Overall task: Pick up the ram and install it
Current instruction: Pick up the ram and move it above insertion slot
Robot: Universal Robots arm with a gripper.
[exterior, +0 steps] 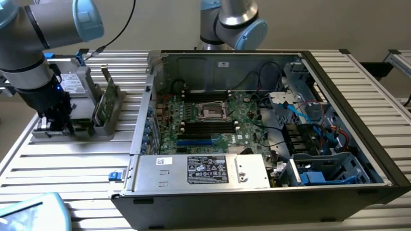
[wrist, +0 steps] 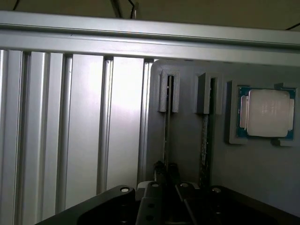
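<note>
1. A plain beige wall (exterior: 334, 24) runs behind the tabletop's (exterior: 57, 159) far edge.
2. The tabletop is ribbed silver metal, long slats with dark grooves between.
3. Soft, even light leaves a pale sheen on the bare slats.
4. Off its far corner on the exterior view's right, another slatted metal frame (exterior: 401, 60) stands just apart.

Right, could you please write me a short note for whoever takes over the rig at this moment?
Gripper: jaws shut on the ram stick, which sits in its grey holder.
A second stick sits beside it; the processor chip lies in the same holder.
Done: stick gripped.
Left: lifting it out and installing it on the motherboard in the open computer case.
</note>
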